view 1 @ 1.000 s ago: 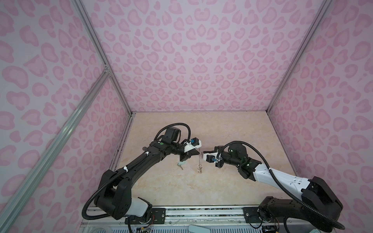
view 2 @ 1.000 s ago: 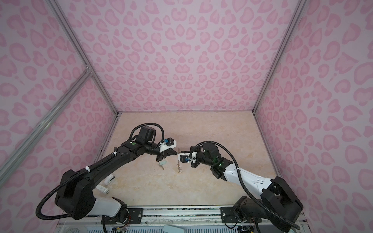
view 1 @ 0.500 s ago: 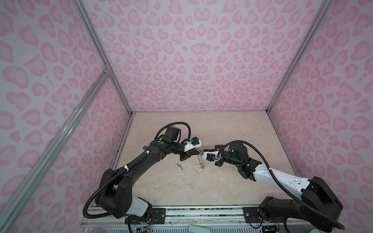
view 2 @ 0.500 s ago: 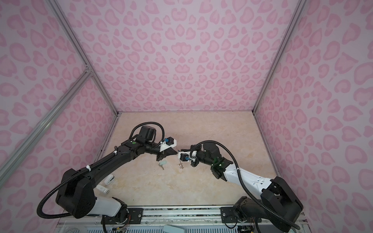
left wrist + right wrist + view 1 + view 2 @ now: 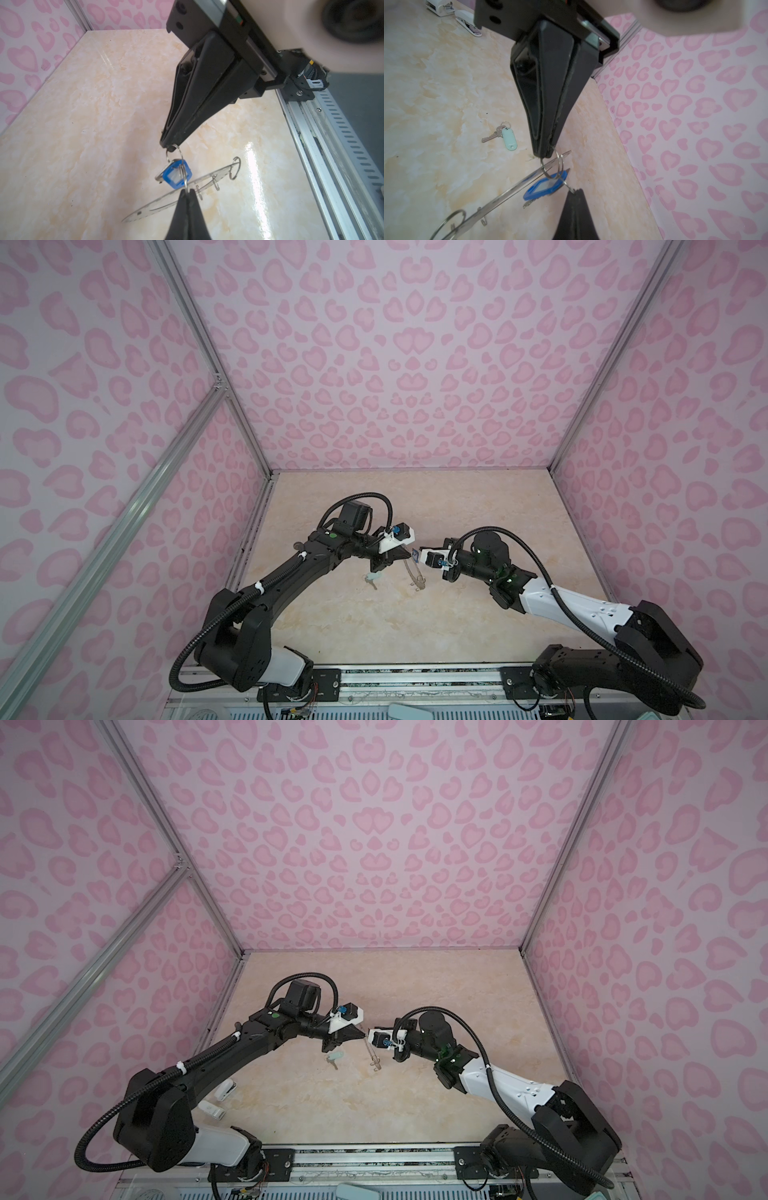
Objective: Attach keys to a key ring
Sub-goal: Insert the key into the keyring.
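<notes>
both arms meet nose to nose a bit below the middle of the frame in both top views, over the beige marbled tabletop (image 5: 415, 506). the left gripper (image 5: 545, 154) is clamped tight and so is the right gripper (image 5: 170, 144). each one pinches one of the small wire loops (image 5: 174, 152), tips almost touching. honestly can't tell if it's the same loop or two linked ones.

the silver key with the blue plastic tag (image 5: 175, 175) hangs off those loops. right behind it is the large flat clear plastic key ring (image 5: 143, 212), seen nearly edge-on and tilted, with more little loops strung along its rim. in the top views it slants down from the fingertips toward the lower right. whether its low edge touches the table, can't tell.

the other silver key with the pale mint green tag (image 5: 508, 138) lies flat on the table. in the top views it's just left of the ring, near the left gripper but apart from both.
</notes>
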`<state>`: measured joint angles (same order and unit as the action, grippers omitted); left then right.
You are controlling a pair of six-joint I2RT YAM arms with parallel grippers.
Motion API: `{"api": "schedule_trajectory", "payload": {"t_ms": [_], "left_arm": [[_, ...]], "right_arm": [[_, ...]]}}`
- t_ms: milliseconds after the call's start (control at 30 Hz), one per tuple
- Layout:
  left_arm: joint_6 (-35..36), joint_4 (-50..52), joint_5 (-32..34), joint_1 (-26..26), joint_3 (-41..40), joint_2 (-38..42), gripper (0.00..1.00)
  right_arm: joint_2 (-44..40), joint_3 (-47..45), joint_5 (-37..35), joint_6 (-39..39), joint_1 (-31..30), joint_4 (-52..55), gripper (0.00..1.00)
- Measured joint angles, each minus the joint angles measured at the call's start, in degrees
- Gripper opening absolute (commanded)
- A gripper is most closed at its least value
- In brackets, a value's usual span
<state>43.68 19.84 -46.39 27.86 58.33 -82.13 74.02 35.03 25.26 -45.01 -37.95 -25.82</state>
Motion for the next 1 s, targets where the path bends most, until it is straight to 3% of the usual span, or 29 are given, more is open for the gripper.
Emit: {"api": "schedule_trajectory", "payload": {"t_ms": [533,767,1000], "left_arm": [[-1.29,-1.86,0.13,-0.07,-0.87,1.27,0.03],[-1.18,-1.95,0.13,-0.11,-0.87,1.79,0.03],[-0.57,-1.86,0.04,-0.11,-0.87,1.79,0.03]], "right_arm": [[0.39,-1.20,-3.26,1.42,-0.70,-1.33,0.01],[-2.08,-1.75,-3.04,1.92,0.42,-1.22,0.20],[-2.40,2.75,-0.02,-0.96,-0.79,5.51,0.26]]}}
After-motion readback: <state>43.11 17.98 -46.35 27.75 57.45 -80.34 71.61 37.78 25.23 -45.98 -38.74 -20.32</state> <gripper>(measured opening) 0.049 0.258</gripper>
